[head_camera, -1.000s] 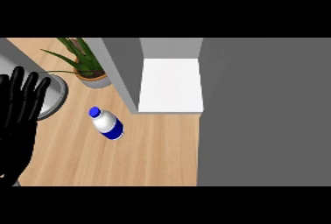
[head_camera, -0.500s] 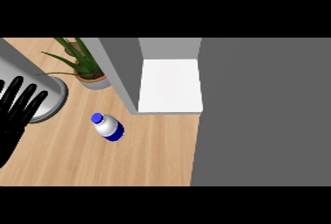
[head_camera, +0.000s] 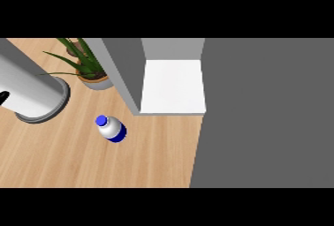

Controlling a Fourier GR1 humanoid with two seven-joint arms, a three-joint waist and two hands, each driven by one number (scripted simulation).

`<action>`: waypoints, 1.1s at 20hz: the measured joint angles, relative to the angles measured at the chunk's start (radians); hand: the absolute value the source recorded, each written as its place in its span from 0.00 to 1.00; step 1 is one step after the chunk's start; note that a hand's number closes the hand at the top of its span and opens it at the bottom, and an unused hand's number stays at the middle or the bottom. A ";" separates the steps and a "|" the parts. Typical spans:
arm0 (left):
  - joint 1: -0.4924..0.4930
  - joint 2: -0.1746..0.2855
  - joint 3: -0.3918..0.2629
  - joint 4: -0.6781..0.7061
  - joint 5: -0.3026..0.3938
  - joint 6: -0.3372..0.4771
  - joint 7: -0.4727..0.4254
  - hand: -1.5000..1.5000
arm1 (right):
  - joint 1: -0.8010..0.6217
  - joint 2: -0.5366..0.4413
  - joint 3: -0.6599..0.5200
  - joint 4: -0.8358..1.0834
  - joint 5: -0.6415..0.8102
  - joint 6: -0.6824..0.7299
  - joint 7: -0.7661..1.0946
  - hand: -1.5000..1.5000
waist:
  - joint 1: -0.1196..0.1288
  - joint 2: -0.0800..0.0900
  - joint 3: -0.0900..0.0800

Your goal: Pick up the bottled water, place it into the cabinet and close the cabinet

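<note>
The bottle of water is on the wooden worktop, a little left of the view's middle. Nothing touches it.

Only a black sliver of the left hand shows, at the view's left edge, against the side of a tall grey cylinder. So little of it is visible that I cannot tell whether it is released or clenched. It holds nothing that can be seen. The right hand does not show.

The bottle is well apart from that sliver, to its right and somewhat lower in the view. The ringed foot of the cylinder lies between them.

The bottle's blue cap is at its upper left end. Its white body runs down and to the right, ending in a blue band at the base. In this view its long axis therefore slants from upper left to lower right. It looks to be standing, seen steeply from above, but I cannot say for certain that it is upright and not tilted.

The cabinet is open, with a white floor inside. Its near left corner is just up and to the right of the bottle, not touching it. A potted plant stands by the cabinet's left wall, above the bottle. A dark grey panel fills the right side.
</note>
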 measured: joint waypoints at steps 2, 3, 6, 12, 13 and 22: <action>0.011 0.009 0.013 0.006 0.012 -0.013 0.019 0.00 | -0.008 0.009 0.028 -0.012 0.002 -0.015 0.033 0.00 | 0.001 0.000 0.000; 0.009 0.015 0.018 0.008 0.023 -0.009 0.035 0.00 | -0.006 0.011 0.040 -0.014 0.002 -0.018 0.037 0.00 | 0.001 0.000 0.000; 0.005 0.006 0.021 0.025 -0.017 -0.029 0.043 0.00 | -0.019 0.011 0.053 -0.018 0.003 -0.031 0.067 0.00 | 0.001 0.000 0.000; -0.013 -0.038 0.011 0.056 -0.138 -0.077 0.030 0.00 | -0.005 0.012 0.125 -0.019 0.023 -0.064 0.065 0.00 | -0.003 0.000 0.000; -0.014 -0.059 0.008 0.076 -0.177 -0.095 0.013 0.00 | -0.011 0.013 0.134 -0.020 0.025 -0.071 0.071 0.00 | -0.004 0.000 0.000; -0.111 -0.152 -0.021 0.226 -0.405 -0.104 -0.064 0.00 | -0.032 0.000 0.204 -0.024 0.044 -0.129 0.096 0.00 | -0.011 0.001 0.000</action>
